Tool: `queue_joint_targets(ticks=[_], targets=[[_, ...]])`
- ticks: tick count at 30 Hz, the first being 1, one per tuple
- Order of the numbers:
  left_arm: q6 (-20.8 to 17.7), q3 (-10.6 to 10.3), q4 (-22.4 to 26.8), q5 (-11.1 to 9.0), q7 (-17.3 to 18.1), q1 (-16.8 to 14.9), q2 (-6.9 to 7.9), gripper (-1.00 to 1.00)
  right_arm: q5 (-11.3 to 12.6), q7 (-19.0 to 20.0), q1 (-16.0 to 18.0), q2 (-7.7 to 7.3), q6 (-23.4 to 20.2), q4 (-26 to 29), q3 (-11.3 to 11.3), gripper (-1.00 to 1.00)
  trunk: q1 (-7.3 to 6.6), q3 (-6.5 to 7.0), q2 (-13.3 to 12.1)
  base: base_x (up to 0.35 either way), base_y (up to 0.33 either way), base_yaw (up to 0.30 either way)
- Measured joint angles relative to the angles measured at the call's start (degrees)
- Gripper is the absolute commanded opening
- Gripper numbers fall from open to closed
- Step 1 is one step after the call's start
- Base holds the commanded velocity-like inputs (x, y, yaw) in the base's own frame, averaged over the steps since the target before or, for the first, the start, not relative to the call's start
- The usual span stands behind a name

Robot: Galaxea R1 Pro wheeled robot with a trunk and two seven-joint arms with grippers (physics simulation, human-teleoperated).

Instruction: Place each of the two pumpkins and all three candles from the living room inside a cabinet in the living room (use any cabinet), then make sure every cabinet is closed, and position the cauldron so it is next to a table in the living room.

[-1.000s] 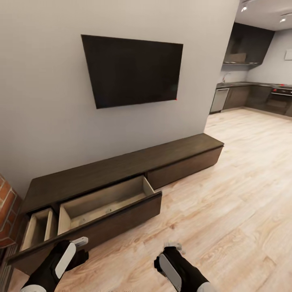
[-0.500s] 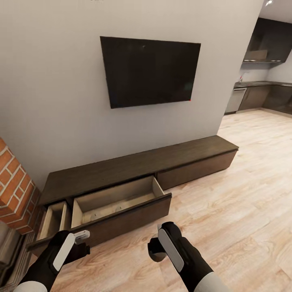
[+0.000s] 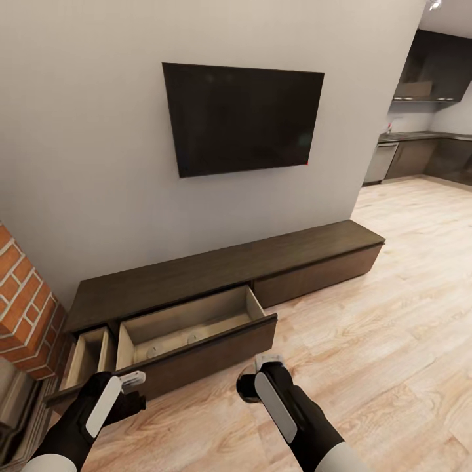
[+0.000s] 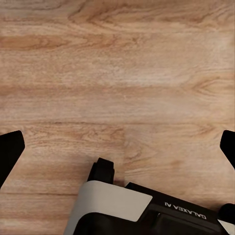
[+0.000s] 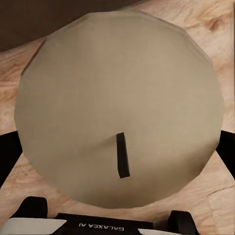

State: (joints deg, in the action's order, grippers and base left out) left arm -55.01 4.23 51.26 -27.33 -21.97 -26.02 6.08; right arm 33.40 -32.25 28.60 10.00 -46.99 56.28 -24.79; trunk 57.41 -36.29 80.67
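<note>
The long dark brown cabinet runs along the wall with two drawers pulled out. The wide middle drawer holds two small round candles on its pale floor. A narrower drawer stands open at the left end. My right gripper hovers just in front of the middle drawer, shut on a beige candle whose dark wick shows in the right wrist view. My left gripper hangs open over the wood floor, nothing between its fingers. Pumpkins and cauldron are out of view.
A black TV is mounted on the wall above the cabinet. A brick fireplace stands at the left. Wood floor stretches to the right toward a grey kitchen in the far corner.
The whole view has shifted, so the camera moved. My right gripper has lifted and edged forward toward the middle drawer with the candle. The left gripper has kept its pose.
</note>
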Motion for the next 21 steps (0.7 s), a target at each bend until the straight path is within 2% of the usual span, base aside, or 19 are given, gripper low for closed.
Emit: queue_joint_targets(ticks=[4,9,15,21], targets=[[0.0,0.1,0.1,0.0,0.0,0.0,0.05,1.0,0.2,-0.2,0.0,0.0,0.3,0.1,-0.1,-1.0,0.0,0.0,0.0,0.016,-0.063,0.0],[0.1,0.2,0.2,0.0,0.0,0.0,0.01,1.0,0.1,-0.4,0.0,0.0,-4.3,0.5,0.3,-1.0,0.0,0.0,0.0,0.084,-0.236,0.029],[0.1,-0.1,0.3,0.0,0.0,0.0,-0.16,1.0,0.1,-0.4,0.0,0.0,-5.8,0.6,0.3,-1.0,0.0,0.0,0.0,0.096,-0.258,0.234],[0.0,-0.3,0.4,0.0,0.0,0.0,-0.19,1.0,0.2,-0.5,0.1,0.0,-5.9,0.6,0.3,-1.0,0.0,0.0,0.0,0.026,-0.071,0.287]])
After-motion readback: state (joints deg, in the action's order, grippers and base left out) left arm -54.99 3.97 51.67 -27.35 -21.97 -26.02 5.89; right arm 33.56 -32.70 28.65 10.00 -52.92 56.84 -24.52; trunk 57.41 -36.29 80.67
